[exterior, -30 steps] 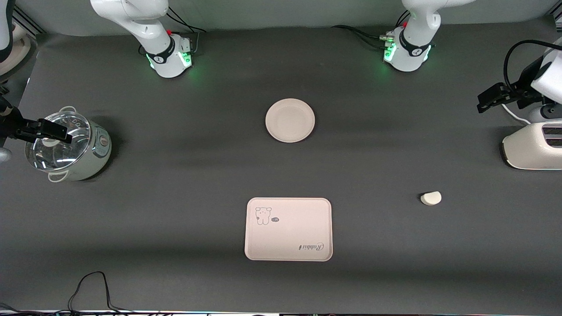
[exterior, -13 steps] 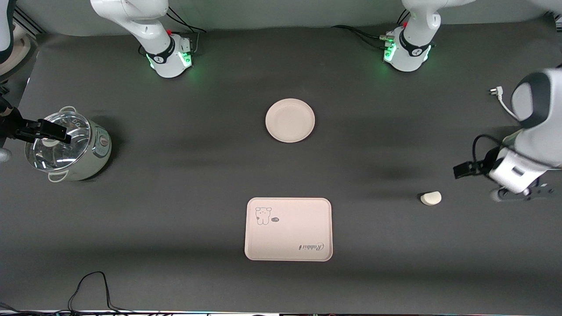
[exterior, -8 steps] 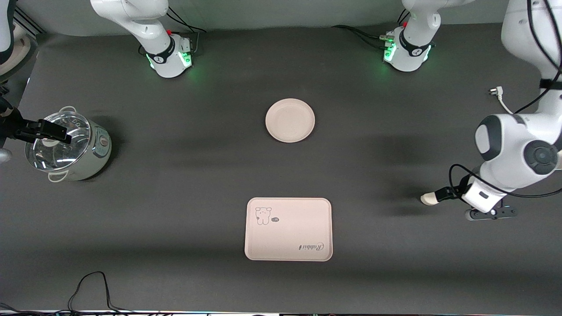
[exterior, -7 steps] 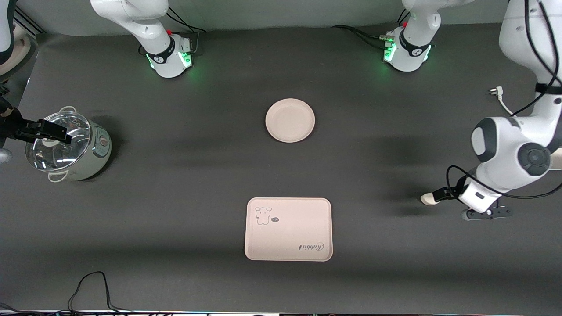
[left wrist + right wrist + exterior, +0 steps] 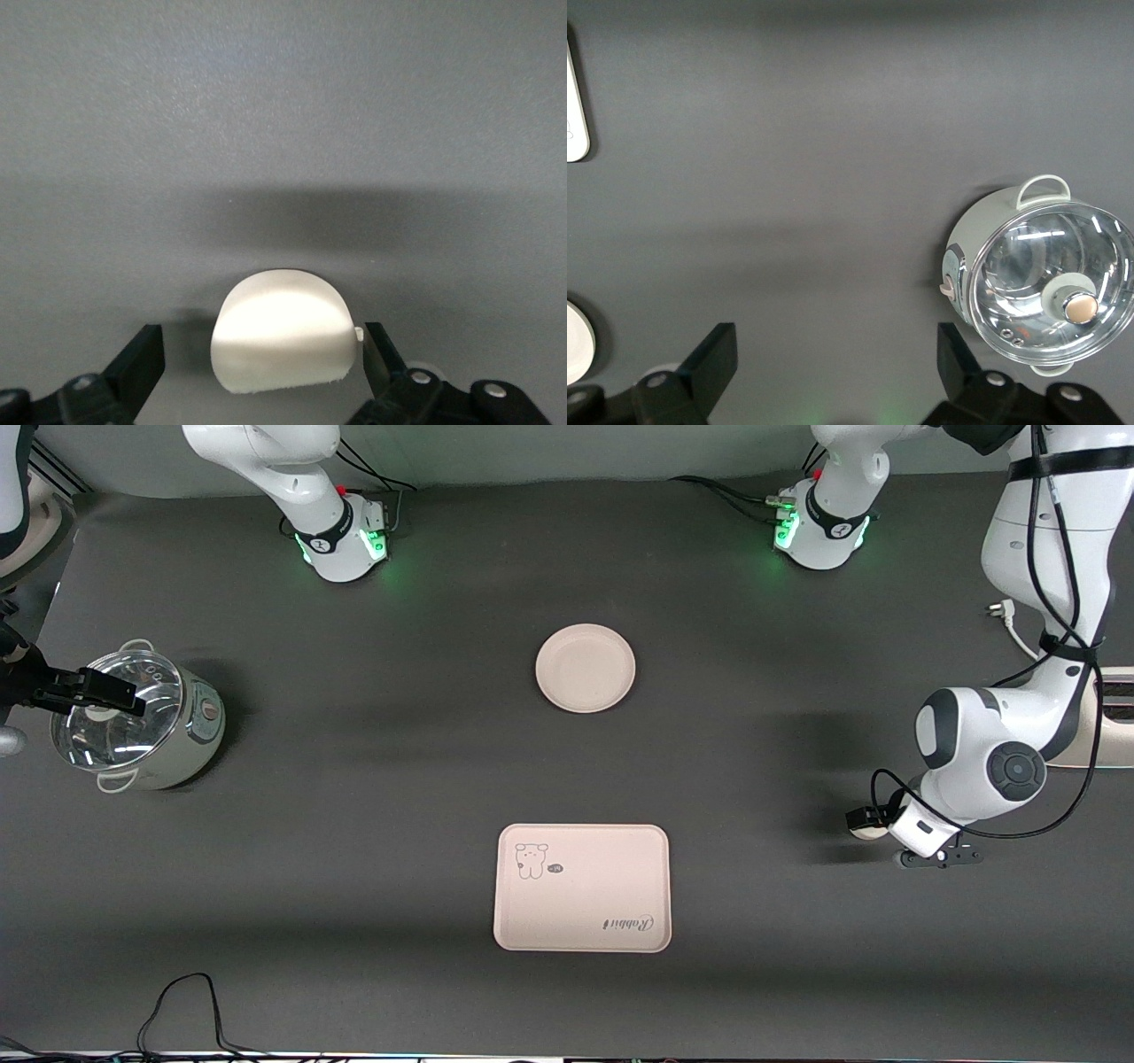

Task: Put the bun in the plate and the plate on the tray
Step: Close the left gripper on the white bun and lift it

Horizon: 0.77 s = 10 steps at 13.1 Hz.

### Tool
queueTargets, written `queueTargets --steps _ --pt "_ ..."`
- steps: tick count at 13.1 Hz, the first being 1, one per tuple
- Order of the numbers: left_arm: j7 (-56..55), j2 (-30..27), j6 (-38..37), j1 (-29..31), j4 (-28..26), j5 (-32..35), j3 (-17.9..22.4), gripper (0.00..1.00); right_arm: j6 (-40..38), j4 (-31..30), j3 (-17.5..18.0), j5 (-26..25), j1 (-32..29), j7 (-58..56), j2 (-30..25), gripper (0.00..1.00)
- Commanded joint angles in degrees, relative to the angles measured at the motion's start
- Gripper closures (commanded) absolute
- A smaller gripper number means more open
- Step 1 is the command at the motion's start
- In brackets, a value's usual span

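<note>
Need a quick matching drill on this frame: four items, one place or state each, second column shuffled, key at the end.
Column 1
1. small cream-white half-moon bun
2. round cream-beige plate
3. rectangular cream-beige tray with the bear drawing
4. glass-lidded pale green pot

Column 2
A. on the table nearest the front camera, nothing on it
B. between the open fingers of the left gripper, on the table
C. under the right gripper, at the right arm's end
D. mid-table, nearer the arm bases than the tray, nothing on it

Pairs: 1-B, 2-D, 3-A, 4-C
</note>
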Motion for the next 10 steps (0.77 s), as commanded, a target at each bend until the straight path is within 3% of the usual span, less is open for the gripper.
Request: queueTargets --steps 1,3,7,8,10 --pt "-1.4 -0.6 3.6 0.3 -2.6 1.2 -0.2 0.00 0.0 0.2 0.3 -0.8 -0.2 1.1 0.0 0.00" --pt "-2.1 -0.6 4.3 0.3 -3.1 1.2 -0.3 0.05 0.0 0.2 0.3 -0.8 -0.2 1.1 0.0 0.00" --pt "-3.4 -0.7 3.5 -0.3 -2.5 1.2 -0.3 0.55 0.0 0.2 0.3 -0.8 -0.2 1.1 0.0 0.00" --pt "-3.4 -0.8 3.4 -0.3 -2.5 1.2 -0.2 0.63 0.0 0.2 0.3 -0.8 -0.2 1.1 0.0 0.00" --pt "-3.3 -1.2 3.3 -0.3 -2.3 1.2 -0.3 0.70 0.0 0.2 0.3 -0.8 -0.2 1.0 0.0 0.00"
